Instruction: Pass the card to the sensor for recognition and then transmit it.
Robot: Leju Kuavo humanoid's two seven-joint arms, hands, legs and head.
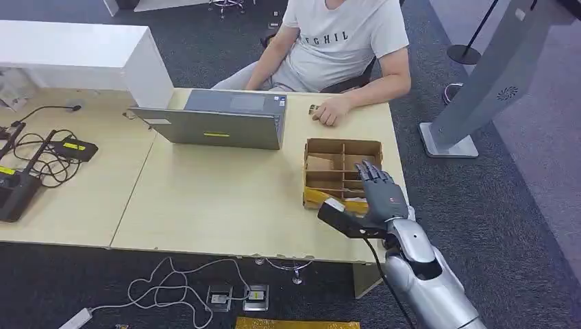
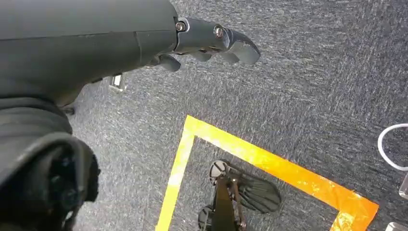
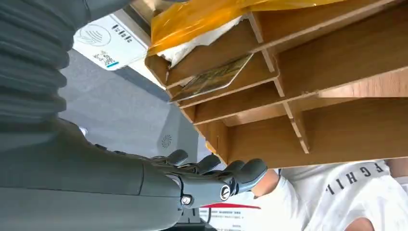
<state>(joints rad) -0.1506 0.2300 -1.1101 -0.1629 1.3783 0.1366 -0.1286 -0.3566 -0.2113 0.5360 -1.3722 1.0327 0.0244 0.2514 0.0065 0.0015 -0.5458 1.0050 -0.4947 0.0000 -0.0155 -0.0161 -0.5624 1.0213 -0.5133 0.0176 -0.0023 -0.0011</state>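
Over the box (image 1: 342, 147): right hand (image 1: 378, 188), fingers extended, holding nothing.
Card (image 3: 215, 75) lies in a box slot; left hand (image 2: 211, 45) loosely open, holding nothing.

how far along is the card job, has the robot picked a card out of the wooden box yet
Nothing looks done yet. The right hand hovers over the compartmented wooden box with fingers apart, holding nothing. A patterned card lies in one compartment, untouched. The left hand hangs over the grey carpet, empty. Left to do: grip the card, show it to the sensor, then pass it on, probably to the seated person in the white T-shirt. I cannot tell which thing is the sensor.
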